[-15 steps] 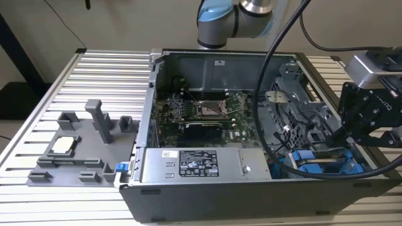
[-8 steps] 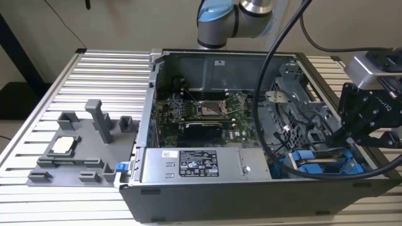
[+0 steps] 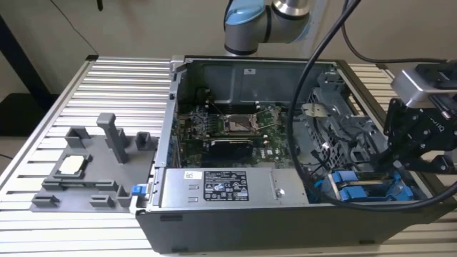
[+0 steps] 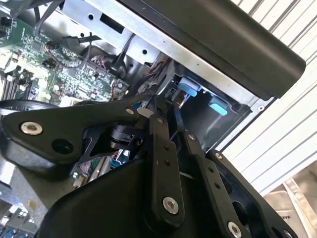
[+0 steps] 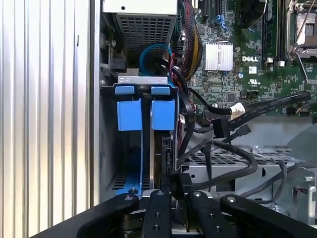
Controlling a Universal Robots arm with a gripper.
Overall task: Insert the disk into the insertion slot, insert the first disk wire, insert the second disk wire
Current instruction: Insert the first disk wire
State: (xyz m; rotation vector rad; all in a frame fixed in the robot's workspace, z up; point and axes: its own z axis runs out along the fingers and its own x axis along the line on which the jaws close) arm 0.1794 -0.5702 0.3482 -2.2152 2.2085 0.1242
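- At the near edge of the drive cage, we see the pincer point(image 5: 174, 192) with its fingers drawn close together. As far as we can judge, it is clenched on a small black plug point(image 5: 180, 178), from which a dark cable loops away.
- Just beyond the plug lies the disk point(image 5: 163, 115). Its blue end tab stands level with a second blue tab point(image 5: 129, 115), and its dark body runs inside the insertion slot point(image 5: 106, 148) toward the fingertips.
- We judge the first step done, since the disk sits in the grey cage and not on the table.
- The plug is at the disk's near edge, but we cannot tell whether it is pushed home. We take a wire step to be in hand, not finished.
- We cannot say which of the two wires this is.
- Beside the cage, a loose cable end point(image 5: 221, 128) hangs free, apart from the disk. This suggests to us that at least one wire is not yet plugged in.
- Farther out, the green motherboard point(image 5: 233, 74) lies well apart from the work.
- In the exterior view, the blue tabs point(image 3: 360, 188) sit in a corner of the computer case point(image 3: 236, 235) on the exterior view's right. They are near the power-supply box point(image 3: 221, 188), and everything rests on the slatted table point(image 3: 107, 80).
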